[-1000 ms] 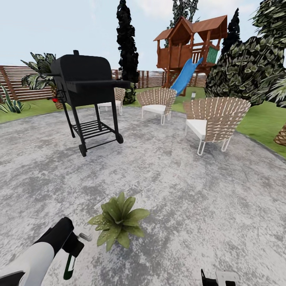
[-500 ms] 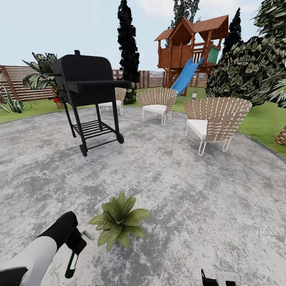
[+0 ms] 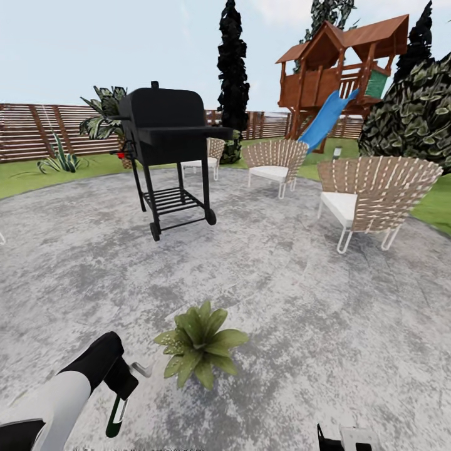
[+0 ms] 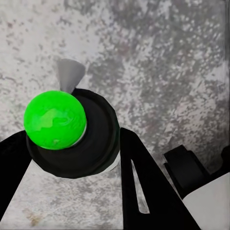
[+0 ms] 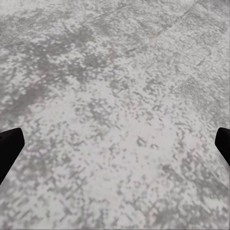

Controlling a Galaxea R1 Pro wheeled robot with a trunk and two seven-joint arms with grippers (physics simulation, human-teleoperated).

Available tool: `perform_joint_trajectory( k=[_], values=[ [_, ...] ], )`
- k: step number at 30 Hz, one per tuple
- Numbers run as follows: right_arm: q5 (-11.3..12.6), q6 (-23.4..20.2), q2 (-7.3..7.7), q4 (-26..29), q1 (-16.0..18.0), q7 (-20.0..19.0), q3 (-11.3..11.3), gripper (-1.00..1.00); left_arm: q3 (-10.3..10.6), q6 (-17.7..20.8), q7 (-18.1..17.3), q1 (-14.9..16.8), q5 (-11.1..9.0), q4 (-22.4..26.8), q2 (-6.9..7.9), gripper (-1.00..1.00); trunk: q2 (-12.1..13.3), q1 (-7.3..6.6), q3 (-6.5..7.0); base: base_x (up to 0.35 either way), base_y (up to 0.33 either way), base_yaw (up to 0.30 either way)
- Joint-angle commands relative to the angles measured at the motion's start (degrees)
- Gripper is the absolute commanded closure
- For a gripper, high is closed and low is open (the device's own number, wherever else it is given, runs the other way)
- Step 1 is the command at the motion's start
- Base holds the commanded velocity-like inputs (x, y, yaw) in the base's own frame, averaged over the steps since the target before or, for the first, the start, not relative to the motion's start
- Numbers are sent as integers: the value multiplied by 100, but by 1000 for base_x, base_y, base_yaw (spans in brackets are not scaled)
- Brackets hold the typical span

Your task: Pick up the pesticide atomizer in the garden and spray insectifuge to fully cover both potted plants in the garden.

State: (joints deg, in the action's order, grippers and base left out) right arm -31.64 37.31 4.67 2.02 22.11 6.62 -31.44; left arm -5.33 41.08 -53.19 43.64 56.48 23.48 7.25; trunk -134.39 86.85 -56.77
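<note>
- currently my left gripper (image 3: 119,401) is clamped on the pesticide atomizer (image 3: 114,418), which hangs below it at the lower left of the head view, just above the grey paved patio (image 3: 300,300).
- seen from the left wrist, the atomizer's dark round body (image 4: 76,143) sits between my two black fingers (image 4: 139,182), with a bright green sphere (image 4: 55,120) in front of it and a grey cone-shaped nozzle (image 4: 70,74) projecting beyond it over the paving.
- one potted plant (image 3: 200,343), a rosette of pointed speckled green leaves, stands on the patio just beside the atomizer, toward my right; its pot is hidden under the leaves.
- my right gripper (image 5: 115,143) is spread wide: only its two black fingertips (image 5: 9,148) show at opposite edges of the right wrist view, with bare paving between them.
- farther out on the patio stand a black barbecue grill (image 3: 166,150) and woven chairs (image 3: 369,194); beyond them are a wooden play tower with a blue slide (image 3: 332,94) and a brown slatted fence (image 3: 44,128).
</note>
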Motion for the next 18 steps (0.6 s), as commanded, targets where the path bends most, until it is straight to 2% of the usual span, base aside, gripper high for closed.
perform_joint_trajectory(
  k=[1,4,11,18],
  values=[
    [-62,14,0,-9,4,41,-20,-100,-47,32,-40,4,50,7,-7,100,-2,-1,-5,0,-272,277],
    [-62,14,0,-9,4,41,-20,-100,-47,32,-36,4,48,7,-12,100,-2,-1,-5,0,-272,247],
    [-62,14,1,-9,4,41,-20,-100,-47,21,-32,-21,48,7,-11,100,-2,-1,-5,10,-272,46],
    [-62,14,-1,-9,4,41,-17,-100,-49,22,-32,-13,42,7,-13,100,-2,-1,-5,161,-249,248]
  ],
)
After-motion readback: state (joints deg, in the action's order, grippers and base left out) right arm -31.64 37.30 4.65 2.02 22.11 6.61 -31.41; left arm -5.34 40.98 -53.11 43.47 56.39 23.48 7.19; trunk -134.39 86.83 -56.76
